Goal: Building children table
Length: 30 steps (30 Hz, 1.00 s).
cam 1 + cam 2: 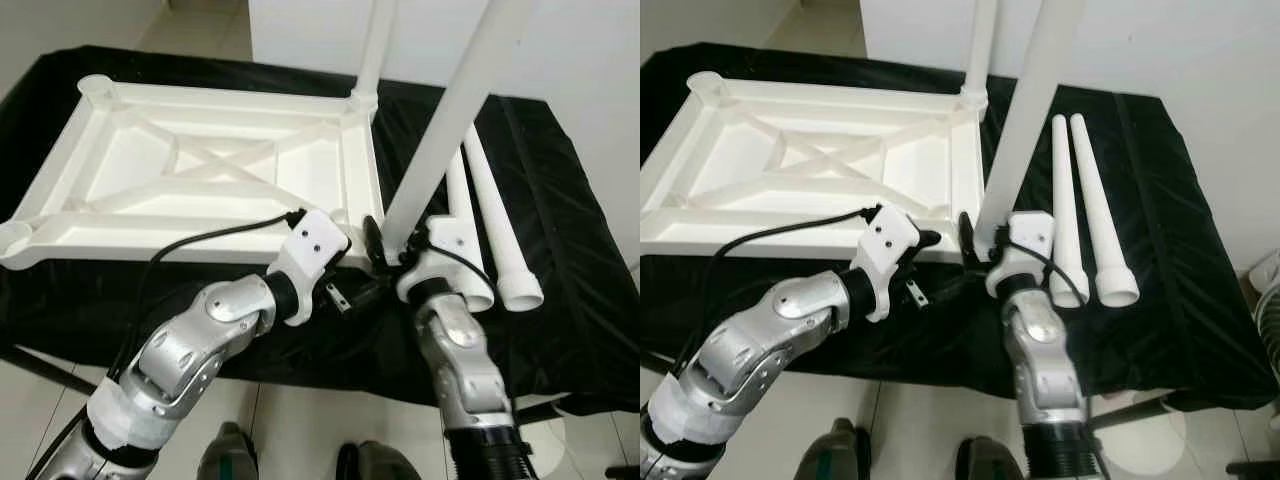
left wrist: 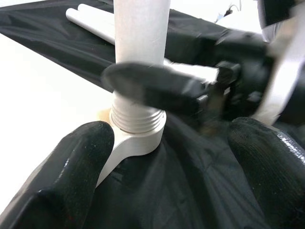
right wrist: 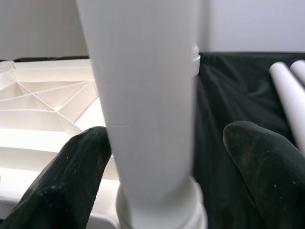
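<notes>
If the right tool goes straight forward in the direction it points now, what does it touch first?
Most likely the upright white table leg. In the right wrist view it stands directly between the open fingers of the right tool, just above its socket in the tabletop corner. How near it is remains unclear.

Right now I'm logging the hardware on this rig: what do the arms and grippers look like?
Both arms are silver metal with rounded joint housings. The left arm has white wrapping near its base and a black cable running along it. Each wrist carries a white block, with two small dark dots on the left one. The left gripper and right gripper have black, textured fingers.
</notes>
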Motion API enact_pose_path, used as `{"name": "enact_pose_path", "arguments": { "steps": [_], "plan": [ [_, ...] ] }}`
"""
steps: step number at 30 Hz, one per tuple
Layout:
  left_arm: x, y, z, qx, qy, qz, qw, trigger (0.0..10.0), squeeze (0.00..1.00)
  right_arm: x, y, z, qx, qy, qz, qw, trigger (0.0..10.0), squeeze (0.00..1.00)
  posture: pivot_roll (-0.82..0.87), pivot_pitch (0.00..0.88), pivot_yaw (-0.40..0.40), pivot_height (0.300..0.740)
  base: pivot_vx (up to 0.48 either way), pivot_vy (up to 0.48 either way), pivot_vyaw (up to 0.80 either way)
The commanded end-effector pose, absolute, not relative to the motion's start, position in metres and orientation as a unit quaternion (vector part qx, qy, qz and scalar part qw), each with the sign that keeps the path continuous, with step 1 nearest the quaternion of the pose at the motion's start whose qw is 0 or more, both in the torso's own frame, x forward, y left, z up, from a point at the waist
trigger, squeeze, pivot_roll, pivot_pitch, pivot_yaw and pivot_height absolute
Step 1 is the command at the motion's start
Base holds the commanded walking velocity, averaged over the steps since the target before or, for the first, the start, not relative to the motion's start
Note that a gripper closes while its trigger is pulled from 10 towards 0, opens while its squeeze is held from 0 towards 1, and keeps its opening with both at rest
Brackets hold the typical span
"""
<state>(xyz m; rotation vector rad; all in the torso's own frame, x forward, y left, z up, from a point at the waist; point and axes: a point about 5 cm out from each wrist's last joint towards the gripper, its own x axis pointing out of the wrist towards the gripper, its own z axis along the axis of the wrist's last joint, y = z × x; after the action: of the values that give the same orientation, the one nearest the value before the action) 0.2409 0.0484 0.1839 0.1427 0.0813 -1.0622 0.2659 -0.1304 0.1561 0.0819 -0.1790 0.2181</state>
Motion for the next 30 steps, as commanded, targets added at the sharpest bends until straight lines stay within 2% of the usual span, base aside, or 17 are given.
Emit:
{"name": "enact_pose_path", "arguments": {
  "steps": [1,5,6,7,9,10,17,18,30],
  "plan": [
    [0.241,0.05,0.181,0.071,0.046,-0.524,0.847,10.0,0.0,0.261,-0.131,0.158,0.047,-0.088,0.121,0.988,10.0,0.0,0.08,0.095,-0.023,0.74,0.0,0.0,0.0],
    [0.247,0.054,0.181,0.075,0.046,-0.518,0.851,10.0,0.0,0.255,-0.135,0.156,0.047,-0.076,0.122,0.989,10.0,0.0,0.08,0.096,-0.024,0.74,0.0,0.0,0.0],
    [0.252,0.057,0.182,0.078,0.043,-0.508,0.857,10.0,0.0,0.252,-0.134,0.156,0.054,-0.072,0.124,0.988,4.5,0.0,0.08,0.096,-0.026,0.74,0.0,0.0,0.0],
    [0.257,0.06,0.184,0.083,0.04,-0.497,0.863,10.0,0.0,0.248,-0.133,0.156,0.06,-0.069,0.126,0.988,2.3,0.0,0.08,0.096,-0.026,0.74,0.0,0.0,0.0],
    [0.261,0.063,0.184,0.087,0.038,-0.489,0.867,10.0,0.0,0.246,-0.132,0.156,0.064,-0.066,0.128,0.988,2.3,0.0,0.08,0.096,-0.027,0.74,0.0,0.0,0.0],
    [0.267,0.068,0.185,0.097,0.036,-0.477,0.873,10.0,0.0,0.245,-0.132,0.156,0.066,-0.066,0.13,0.987,0.0,0.0,0.08,0.097,-0.029,0.74,0.0,0.0,0.0],
    [0.285,0.087,0.19,0.135,0.028,-0.433,0.891,10.0,0.0,0.242,-0.135,0.155,0.07,-0.055,0.14,0.986,0.0,0.0,0.08,0.095,-0.03,0.74,0.0,0.0,0.0],
    [0.291,0.094,0.189,0.156,0.031,-0.418,0.894,10.0,0.0,0.243,-0.138,0.154,0.072,-0.047,0.145,0.986,10.0,0.0,0.08,0.093,-0.031,0.74,0.0,0.0,0.0],
    [0.296,0.106,0.167,0.217,0.066,-0.399,0.888,10.0,0.0,0.256,-0.14,0.16,0.076,-0.047,0.162,0.983,10.0,0.0,0.07,0.088,-0.028,0.74,0.0,0.0,0.0]
  ]
}}
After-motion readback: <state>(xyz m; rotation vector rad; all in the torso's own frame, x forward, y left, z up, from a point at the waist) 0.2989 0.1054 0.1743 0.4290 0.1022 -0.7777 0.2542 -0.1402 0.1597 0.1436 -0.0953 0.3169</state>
